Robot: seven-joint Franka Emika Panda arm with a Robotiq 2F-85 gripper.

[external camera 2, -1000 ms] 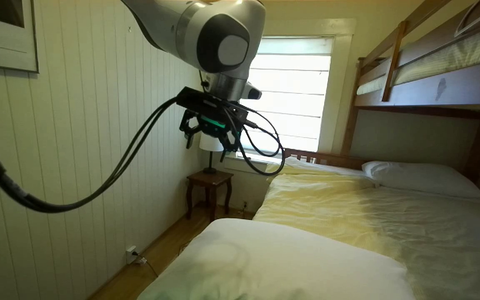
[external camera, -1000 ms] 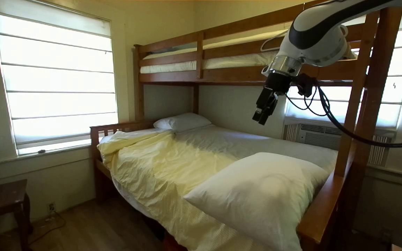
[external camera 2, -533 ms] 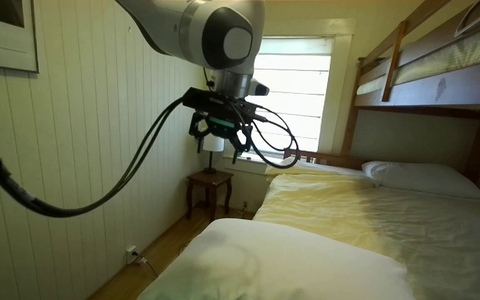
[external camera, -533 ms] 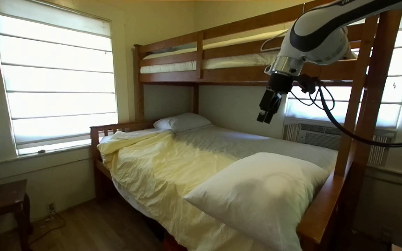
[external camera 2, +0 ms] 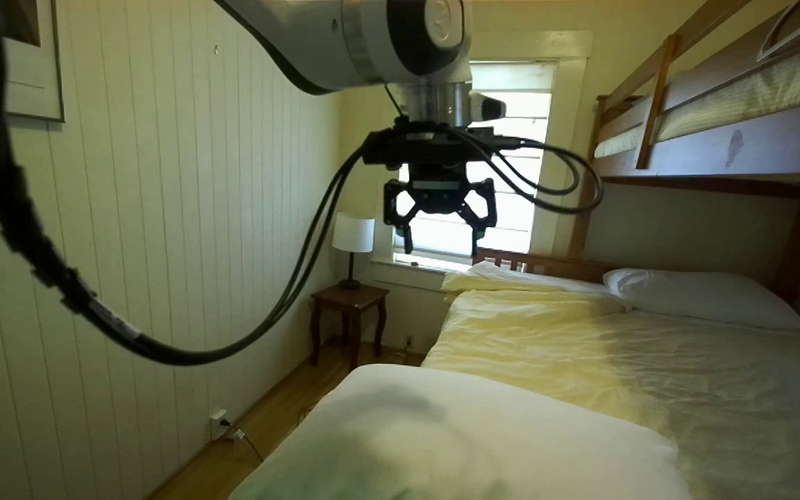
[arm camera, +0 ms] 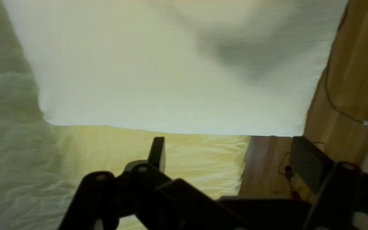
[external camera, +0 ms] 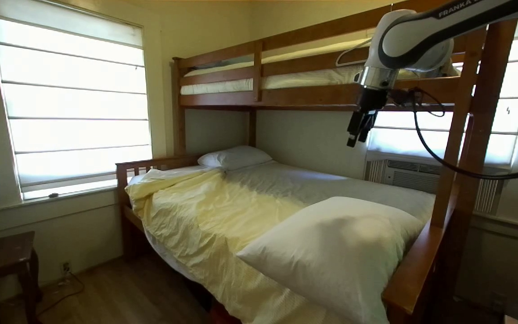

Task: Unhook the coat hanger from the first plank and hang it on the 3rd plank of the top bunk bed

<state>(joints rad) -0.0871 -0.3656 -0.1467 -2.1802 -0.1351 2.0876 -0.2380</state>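
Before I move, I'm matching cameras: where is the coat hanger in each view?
In an exterior view: coat hanger high, right of centre, at the top bunk bed.
In an exterior view: coat hanger near the top right corner, partly cut off.
Wrist view: not in it.
Shared landmark: large white pillow.

A thin, pale coat hanger [external camera: 338, 58] is hanging in front of the middle guard-rail board [external camera: 304, 65] of the brown wooden top bunk bed [external camera: 304, 96], toward the right, near end. Its rounded end is pointing left and its upper edge is slanting up rightward; its hook is lying out of sight. A pale mattress [external camera: 304, 81] is showing between the horizontal boards.
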